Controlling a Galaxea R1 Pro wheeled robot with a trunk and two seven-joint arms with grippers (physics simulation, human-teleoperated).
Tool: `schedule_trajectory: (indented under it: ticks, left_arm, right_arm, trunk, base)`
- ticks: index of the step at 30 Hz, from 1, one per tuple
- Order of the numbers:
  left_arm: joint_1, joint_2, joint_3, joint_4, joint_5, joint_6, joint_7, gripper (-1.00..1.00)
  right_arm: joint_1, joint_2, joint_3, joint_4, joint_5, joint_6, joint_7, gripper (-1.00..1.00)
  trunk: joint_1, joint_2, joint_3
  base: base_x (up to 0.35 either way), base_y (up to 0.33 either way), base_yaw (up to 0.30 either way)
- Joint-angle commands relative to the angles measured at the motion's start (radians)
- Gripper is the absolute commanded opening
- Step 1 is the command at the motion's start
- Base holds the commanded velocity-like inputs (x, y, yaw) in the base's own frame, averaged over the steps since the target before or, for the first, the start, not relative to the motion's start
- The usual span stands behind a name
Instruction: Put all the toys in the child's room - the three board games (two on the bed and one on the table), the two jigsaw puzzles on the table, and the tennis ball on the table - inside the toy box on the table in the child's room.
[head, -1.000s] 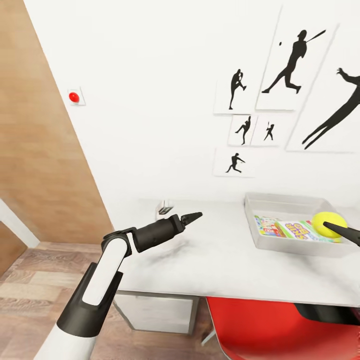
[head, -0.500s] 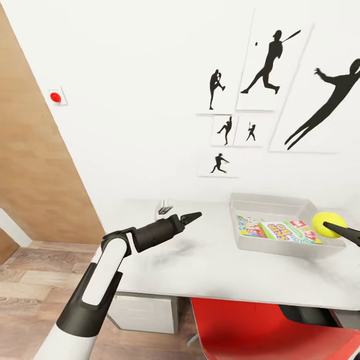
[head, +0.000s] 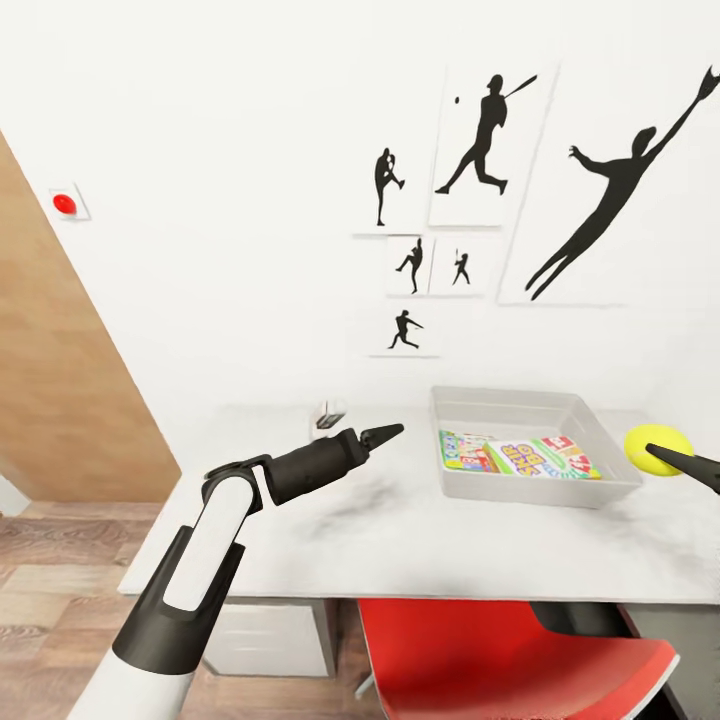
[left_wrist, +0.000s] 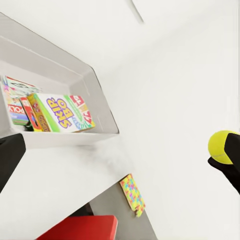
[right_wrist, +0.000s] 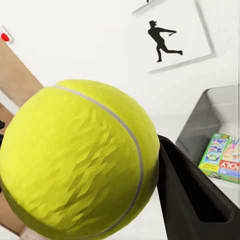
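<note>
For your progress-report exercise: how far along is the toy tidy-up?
Done: board games lie in the toy box. In hand: the right claw holds the tennis ball, beside the box, not over it. Left: drop it in; a jigsaw puzzle remains outside.

One toy box (head: 600, 490) sits on the one table (head: 420, 540). Inside it lie at least two board games (head: 515, 455); overlapping covers make a firmer count impossible. One tennis ball (head: 656, 447) hangs to the right of the box, and one jigsaw puzzle (left_wrist: 132, 194) lies at the table's edge, seen from the left wrist. Six silhouette posters (head: 485, 150) hang on the far wall, with one red button (head: 64, 203) far left. One red chair (head: 510, 660) stands near the table. Two arms reach forward.
</note>
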Motion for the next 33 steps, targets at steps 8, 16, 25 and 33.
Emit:
schedule_trajectory:
  ticks: [8,16,25,33]
  left_arm:
    - [-0.002,-0.003,0.001,-0.001,0.006,0.004,0.005,1.0]
    - [-0.004,-0.004,-0.003,-0.001,0.006,0.004,0.008,1.0]
    - [-0.004,-0.005,-0.004,-0.002,0.006,0.004,0.005,1.0]
    - [-0.004,-0.004,-0.002,-0.002,0.006,0.004,0.005,1.0]
  right_arm:
    - [-0.001,0.0,-0.004,0.0,-0.003,0.008,0.001,-1.0]
    - [-0.001,0.0,-0.004,0.0,-0.003,0.012,0.002,-1.0]
    - [-0.001,0.0,-0.001,0.0,-0.003,0.016,0.003,-1.0]
    - [-0.001,0.0,0.0,0.0,-0.003,0.017,0.003,-1.0]
  trunk:
    - [0.001,-0.002,0.001]
    - [0.001,-0.002,0.003]
    - [0.001,-0.002,0.004]
    - [0.001,-0.002,0.004]
  base:
    - [0.013,-0.003,-0.05]
    - [0.199,-0.101,-0.093]
    - [0.092,-0.055,-0.014]
    - [0.008,-0.005,-0.001]
